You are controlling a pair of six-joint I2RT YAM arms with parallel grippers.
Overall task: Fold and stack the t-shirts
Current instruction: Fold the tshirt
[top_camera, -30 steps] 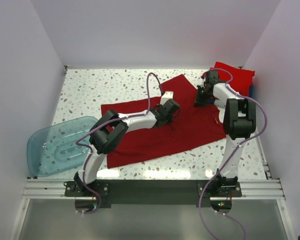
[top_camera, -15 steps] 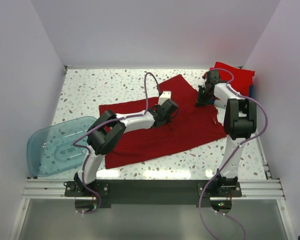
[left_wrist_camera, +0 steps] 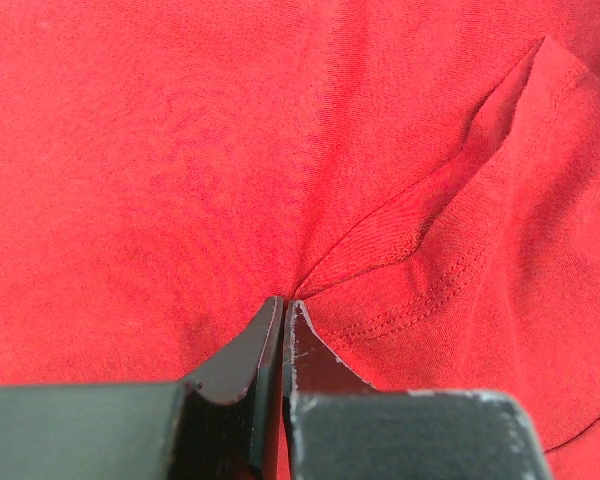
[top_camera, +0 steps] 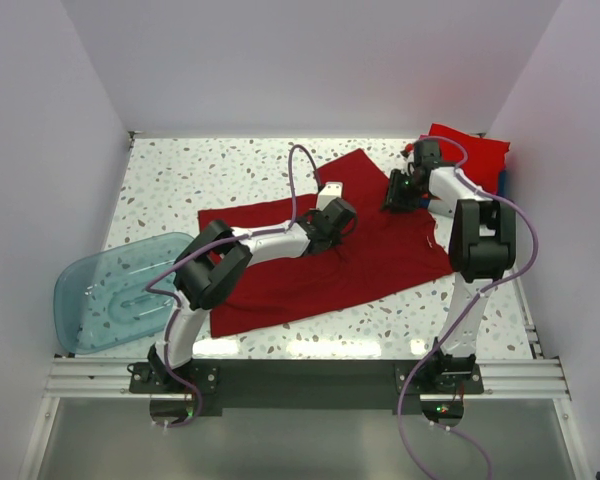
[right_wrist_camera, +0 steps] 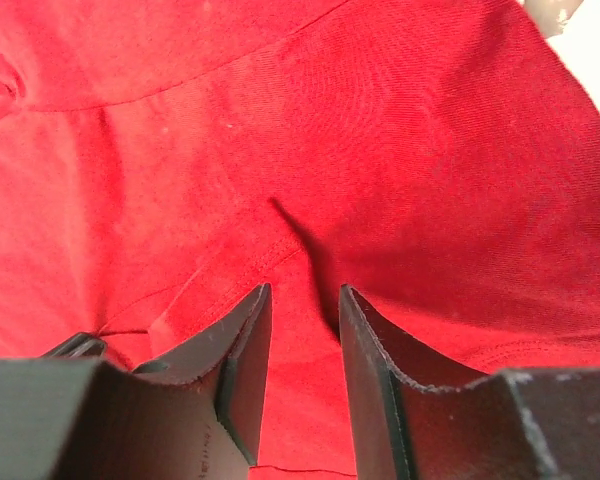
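Observation:
A dark red t-shirt point(top_camera: 380, 255) lies spread across the middle of the speckled table. My left gripper point(top_camera: 332, 222) rests on its centre, jaws shut on a pinched fold of the cloth point(left_wrist_camera: 380, 240) that runs up from the fingertips point(left_wrist_camera: 283, 300). My right gripper point(top_camera: 395, 195) hovers at the shirt's upper right edge. It is open, with a hem ridge of the shirt point(right_wrist_camera: 230, 270) lying under the gap point(right_wrist_camera: 305, 290) and nothing gripped. A folded bright red t-shirt point(top_camera: 470, 152) sits in the far right corner.
A translucent blue tub point(top_camera: 110, 295) lies at the table's near left edge. A sliver of blue point(top_camera: 502, 182) shows under the folded stack by the right wall. White walls close in the table on three sides.
My right gripper has opened and let go of the shirt's edge, shifting slightly left. The left gripper stays shut on the cloth, and the shirt's left side slid a little.

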